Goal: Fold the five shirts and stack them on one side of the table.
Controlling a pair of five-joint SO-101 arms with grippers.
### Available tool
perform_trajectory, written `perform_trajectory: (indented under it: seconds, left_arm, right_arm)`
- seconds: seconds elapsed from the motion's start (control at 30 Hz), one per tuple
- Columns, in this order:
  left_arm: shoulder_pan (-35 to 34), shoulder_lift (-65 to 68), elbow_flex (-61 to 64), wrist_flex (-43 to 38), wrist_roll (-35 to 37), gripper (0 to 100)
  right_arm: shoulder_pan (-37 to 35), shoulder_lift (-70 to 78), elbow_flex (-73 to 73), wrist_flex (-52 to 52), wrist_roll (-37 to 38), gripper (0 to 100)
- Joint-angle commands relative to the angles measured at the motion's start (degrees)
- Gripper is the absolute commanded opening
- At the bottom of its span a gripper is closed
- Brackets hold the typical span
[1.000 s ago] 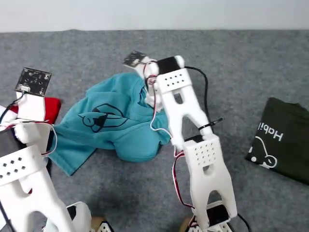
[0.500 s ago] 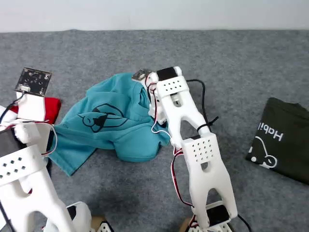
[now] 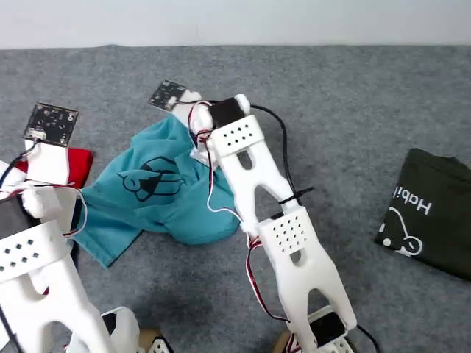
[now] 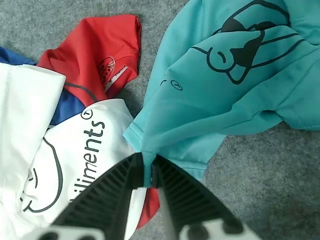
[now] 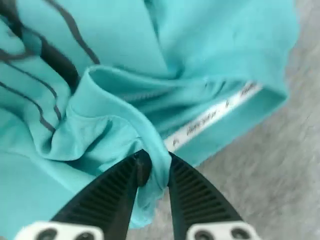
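Observation:
A teal shirt [image 3: 158, 191] with a black drawing lies crumpled left of the table's middle. My right gripper [image 5: 153, 172] is shut on a fold of the teal shirt [image 5: 100, 75] at its collar, close to the white neck label [image 5: 215, 117]. My left gripper [image 4: 148, 172] is shut on a corner of the hem of the teal shirt [image 4: 240, 85]. A pile beside it holds a red shirt [image 4: 100, 55], a white printed shirt [image 4: 60, 150] and a bit of blue shirt [image 4: 67, 107]. A folded dark green shirt [image 3: 430, 209] lies at the right edge.
Grey carpet [image 3: 353, 95] covers the table, bare at the back and between the right arm [image 3: 257, 184] and the dark green shirt. The left arm [image 3: 37, 243] stands over the pile at the left edge, where the red shirt [image 3: 79, 163] peeks out.
My right arm has swung left and slightly back with the teal collar, dragging that side of the shirt over itself. The left arm has kept still.

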Motion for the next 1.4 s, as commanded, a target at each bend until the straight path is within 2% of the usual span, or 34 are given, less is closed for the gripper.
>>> perform_trajectory:
  seconds: [0.0, 0.2, 0.33, 0.47, 0.7, 0.93, 1.03, 1.1, 1.17, 1.23, 1.37]
  left_arm:
    - [0.44, -0.7, -0.13, -1.14, -0.44, 1]
    - [0.44, -0.7, -0.13, -1.14, -0.44, 1]
    - [0.44, -0.7, -0.13, -1.14, -0.44, 1]
    - [0.44, -0.7, -0.13, -1.14, -0.44, 1]
    - [0.53, -1.23, -0.84, -1.76, -0.53, 1]
    - [0.53, -0.79, -9.45, -2.29, -0.18, 1]
    - [1.14, -0.62, -9.36, -3.16, -0.18, 1]
    - [1.32, -0.7, -9.27, -3.16, -0.18, 1]
    - [1.41, -0.7, -9.19, -3.16, -0.18, 1]
    - [1.41, -0.7, -9.19, -3.52, -0.18, 1]
    - [1.23, -0.79, -9.45, -3.52, -0.18, 1]
  right_arm:
    - [-1.71, -1.01, -3.16, -4.35, 0.88, 5.3]
    - [-4.0, -1.01, -3.52, -13.85, 1.67, 5.3]
    - [-6.99, -1.63, -3.69, -15.34, 3.16, 5.3]
    - [-7.69, -3.38, -7.21, -11.74, 3.08, 5.3]
    - [-1.89, -8.84, -19.25, 0.48, 3.25, 5.3]
    - [0.13, -20.26, -13.54, 7.6, 4.31, 5.3]
    - [3.12, -22.81, -11.87, 4.62, 6.77, 5.3]
    - [3.74, -25.19, -14.33, 2.59, 4.92, 5.3]
    - [3.65, -25.36, -11.96, 5.05, 4.31, 5.3]
    - [3.82, -24.92, -8.97, 7.34, 7.56, 5.4]
    - [6.37, -26.95, -15.12, 6.37, 5.89, 5.4]
